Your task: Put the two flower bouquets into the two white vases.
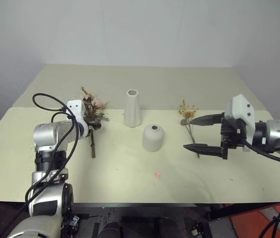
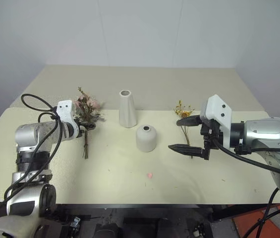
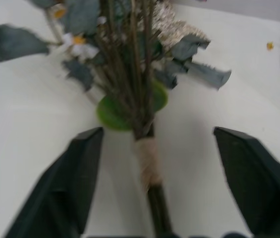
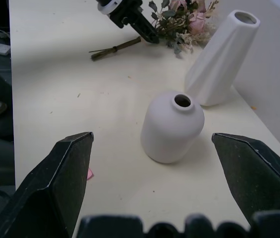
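The bushy bouquet with pink roses [image 1: 93, 110] lies on the table at the left, its stems [image 1: 92, 146] pointing toward the front edge. My left gripper [image 3: 158, 133] is open and straddles the twine-wrapped stem [image 3: 147, 163], with a gap on either side. The tall white vase [image 1: 132, 109] stands mid-table, and the short rounded vase [image 1: 152, 138] is just in front of it to the right. Further right lies the thin sprig with yellow-orange flowers [image 1: 188, 113]. My right gripper [image 1: 187, 133] hovers open above the sprig's stem, facing the short vase [image 4: 173, 126].
A small pink scrap [image 1: 157, 174] lies on the cream table [image 1: 130, 183] in front of the short vase. The table's front edge runs just below it. A white wall rises behind the far edge. Black cables [image 1: 55, 106] loop over my left arm.
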